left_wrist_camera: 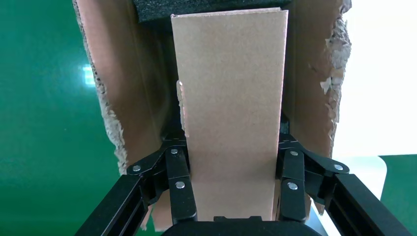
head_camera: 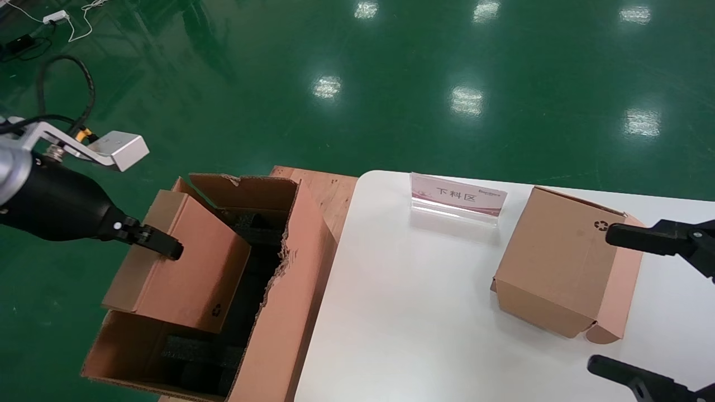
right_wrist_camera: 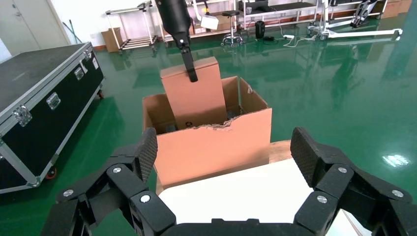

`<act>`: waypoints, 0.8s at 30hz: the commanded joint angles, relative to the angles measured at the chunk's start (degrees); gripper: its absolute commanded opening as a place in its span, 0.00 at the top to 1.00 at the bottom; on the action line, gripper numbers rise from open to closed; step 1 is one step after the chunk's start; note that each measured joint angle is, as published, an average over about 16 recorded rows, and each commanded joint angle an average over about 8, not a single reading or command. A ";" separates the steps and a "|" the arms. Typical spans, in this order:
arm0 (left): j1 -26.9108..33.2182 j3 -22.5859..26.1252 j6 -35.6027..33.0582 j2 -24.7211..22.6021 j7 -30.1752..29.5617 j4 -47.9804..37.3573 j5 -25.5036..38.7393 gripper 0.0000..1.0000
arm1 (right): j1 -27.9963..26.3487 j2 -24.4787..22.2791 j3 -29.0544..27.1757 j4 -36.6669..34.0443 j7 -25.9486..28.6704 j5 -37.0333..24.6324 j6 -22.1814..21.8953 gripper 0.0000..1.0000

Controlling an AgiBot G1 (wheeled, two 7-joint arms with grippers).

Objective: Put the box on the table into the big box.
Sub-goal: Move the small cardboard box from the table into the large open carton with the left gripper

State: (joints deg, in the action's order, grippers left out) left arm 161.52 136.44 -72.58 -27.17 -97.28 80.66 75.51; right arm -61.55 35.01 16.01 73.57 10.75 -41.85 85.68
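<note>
Two cardboard boxes show besides the carton. The box (head_camera: 184, 268), slim, flat, plain brown w/ a small dark mark near one lower corner, is tilted in the mouth of the big box (head_camera: 290, 301), lower end down inside, upper end above the rim. Left gripper (head_camera: 162, 244) is clamped on its upper end; in the left wrist view the fingers (left_wrist_camera: 179, 184) press both broad sides of the box (left_wrist_camera: 231, 113).

Big box: deep brown corrugated carton, ragged torn top edges, smooth outer walls. It stands beside the left edge of the table (head_camera: 402, 312). Inside: black foam inserts (head_camera: 195, 357), matte, blocky, along the bottom & far end.

Table is white, smooth, rounded corners. On it: a chunkier cube-like cardboard box (head_camera: 558, 262) w/ black recycling symbol, flap tabs sticking out at its lower right, and a clear acrylic sign holder (head_camera: 458, 201) w/ pink card.

Right gripper (head_camera: 653, 307) hovers at the table's right side near the cube-like box, fingers spread wide, holding nothing.
</note>
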 commanded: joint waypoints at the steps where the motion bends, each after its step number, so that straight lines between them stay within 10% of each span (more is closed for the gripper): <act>1: -1.11 -0.08 1.17 0.16 -0.33 0.04 0.19 1.00 | 0.00 0.00 0.00 0.00 0.00 0.00 0.00 0.00; 24: -5.96 1.26 6.53 0.96 -4.62 0.41 4.13 1.00 | 0.00 0.00 0.00 0.00 0.00 0.00 0.00 0.00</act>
State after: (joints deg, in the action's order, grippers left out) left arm 155.65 137.69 -66.13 -26.22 -101.83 81.07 79.64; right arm -61.55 35.01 16.01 73.57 10.75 -41.85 85.68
